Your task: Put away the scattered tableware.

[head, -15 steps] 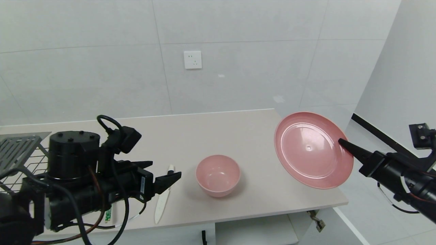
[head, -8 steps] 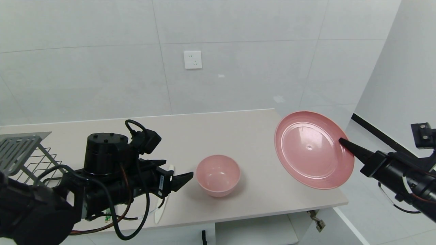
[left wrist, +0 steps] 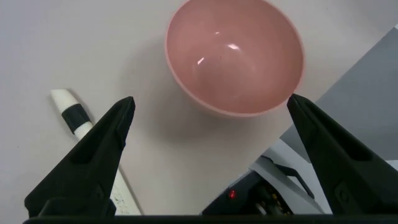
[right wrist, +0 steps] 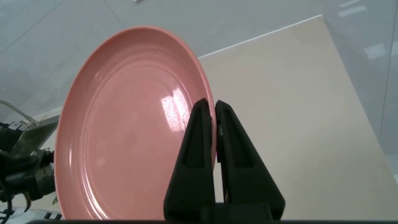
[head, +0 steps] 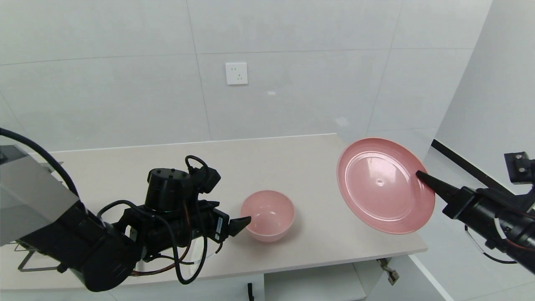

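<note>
Bowl (left wrist: 235,56) rests on the counter (head: 317,167) directly ahead of the left fingers (left wrist: 99,155), spread wide and empty; the right fingers (right wrist: 202,143), farther off, pinch the plate (head: 384,184) by its rim.

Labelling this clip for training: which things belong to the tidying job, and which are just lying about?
Job: pink plate, clamped in the right gripper; pink bowl, before the open left gripper; white utensil on the table.
Not part of it: wall socket.
</note>
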